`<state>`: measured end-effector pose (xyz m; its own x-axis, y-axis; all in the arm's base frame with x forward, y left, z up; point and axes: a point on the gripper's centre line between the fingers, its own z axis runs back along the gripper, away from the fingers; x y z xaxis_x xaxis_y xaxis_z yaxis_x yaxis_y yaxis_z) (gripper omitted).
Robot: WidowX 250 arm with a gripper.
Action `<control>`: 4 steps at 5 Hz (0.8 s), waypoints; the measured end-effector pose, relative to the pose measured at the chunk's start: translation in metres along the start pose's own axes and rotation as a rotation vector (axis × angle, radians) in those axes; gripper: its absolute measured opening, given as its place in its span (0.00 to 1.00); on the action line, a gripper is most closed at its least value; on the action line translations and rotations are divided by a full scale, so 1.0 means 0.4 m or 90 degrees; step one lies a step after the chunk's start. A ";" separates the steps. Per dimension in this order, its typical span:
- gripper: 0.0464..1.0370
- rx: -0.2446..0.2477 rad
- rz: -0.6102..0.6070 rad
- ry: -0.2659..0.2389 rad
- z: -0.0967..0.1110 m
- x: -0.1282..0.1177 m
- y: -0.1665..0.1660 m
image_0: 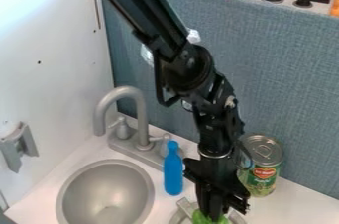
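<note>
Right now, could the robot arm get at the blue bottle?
Probably yes: the blue bottle is close beside the claw, and nothing seems to stand between them. The claw is down at something green, though, so it may need to leave that first.

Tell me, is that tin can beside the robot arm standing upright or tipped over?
Upright: the can has its round lid facing up, with the label around its side below.

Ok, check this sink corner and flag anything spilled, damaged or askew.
Nothing clearly stands out. The food can stands upright, the faucet looks intact behind the sink basin, and I see no spill. The green object at the gripper is mostly hidden, so I can't judge it.
</note>
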<state>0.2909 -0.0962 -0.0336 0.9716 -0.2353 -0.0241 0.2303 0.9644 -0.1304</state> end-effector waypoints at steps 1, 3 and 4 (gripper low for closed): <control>0.60 0.003 0.033 -0.020 0.029 0.008 -0.003; 0.97 0.062 0.045 -0.044 0.131 -0.056 -0.078; 0.96 0.073 0.003 -0.038 0.136 -0.094 -0.160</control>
